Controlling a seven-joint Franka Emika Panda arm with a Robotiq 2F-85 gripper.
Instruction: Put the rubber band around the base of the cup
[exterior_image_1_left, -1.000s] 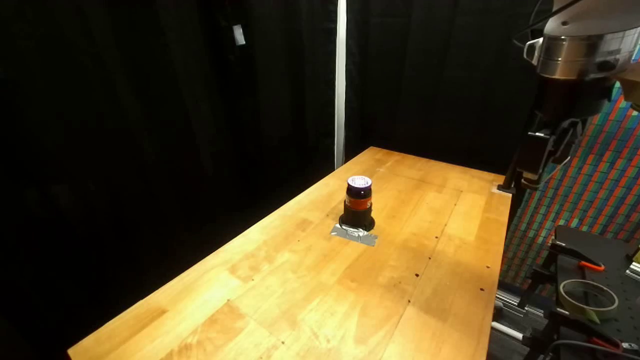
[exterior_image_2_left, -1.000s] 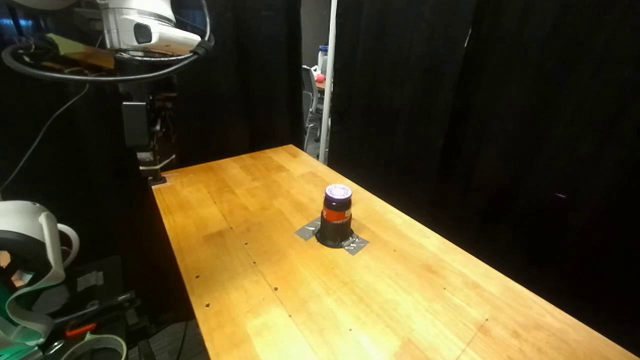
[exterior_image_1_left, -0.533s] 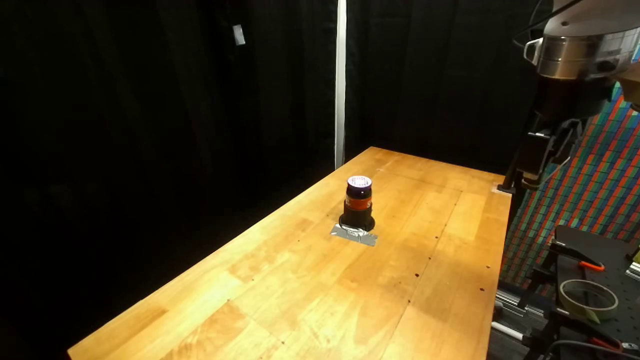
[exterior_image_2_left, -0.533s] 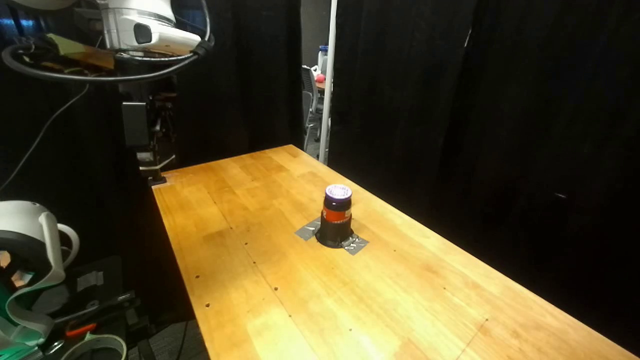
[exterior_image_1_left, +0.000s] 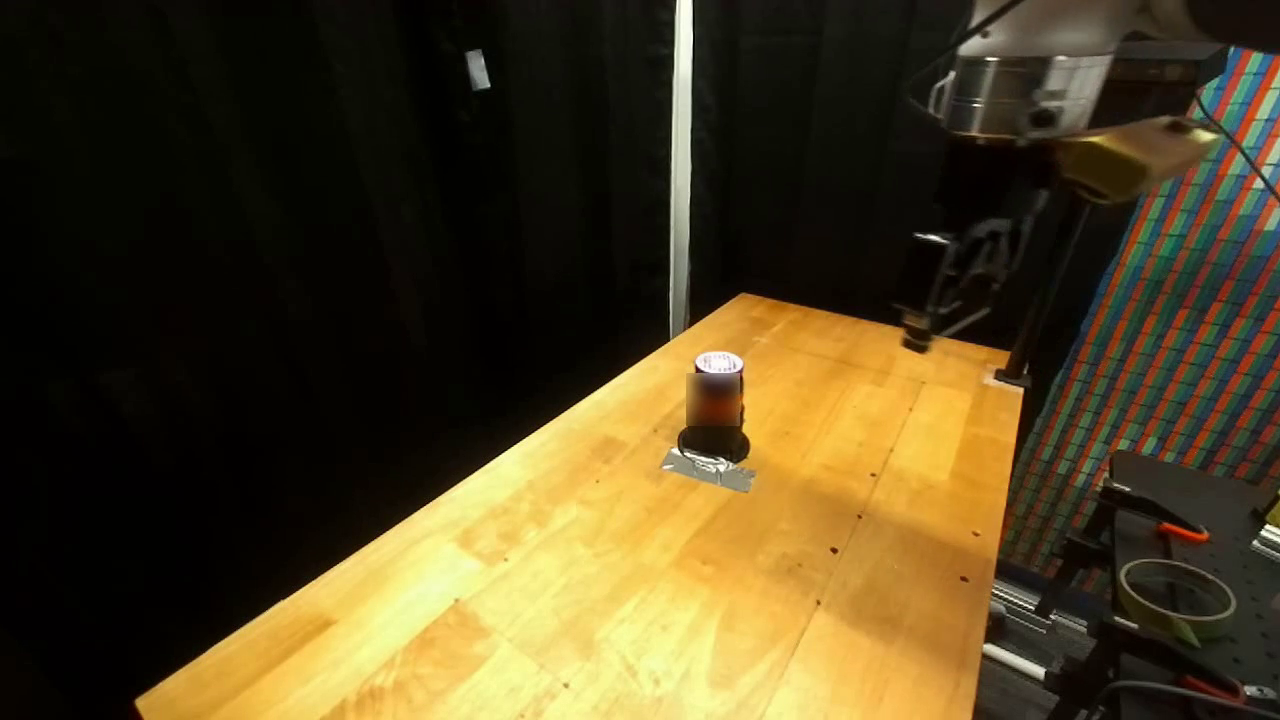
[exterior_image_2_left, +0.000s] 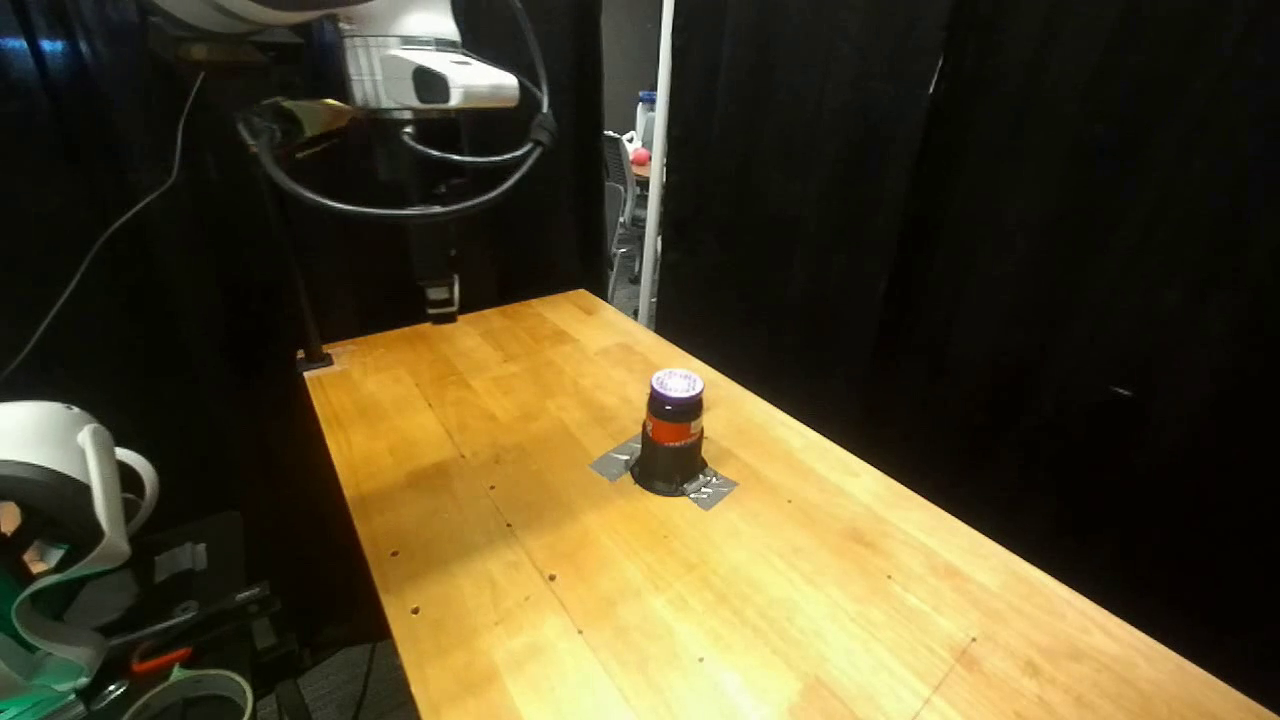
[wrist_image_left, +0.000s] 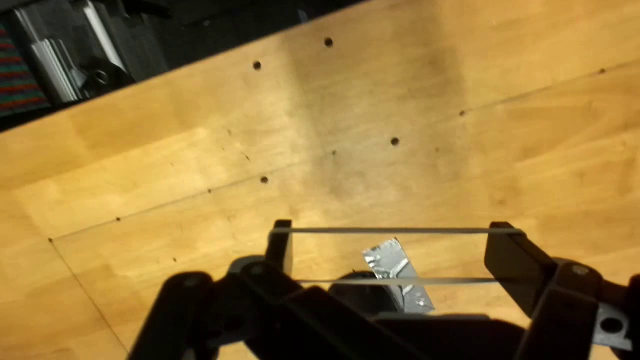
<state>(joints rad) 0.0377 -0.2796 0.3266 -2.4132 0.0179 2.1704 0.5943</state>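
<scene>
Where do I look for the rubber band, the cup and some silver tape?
Rubber band (wrist_image_left: 390, 231): wrist view, on a stretched strand.
Cup (exterior_image_2_left: 672, 431): in an exterior view, on its orange-red middle.
Silver tape (wrist_image_left: 394, 265): wrist view, near one strip's middle.

We have free room above the table between gripper and cup. Low down, the upright cup blocks us, and a dark post stands at one corner
</scene>
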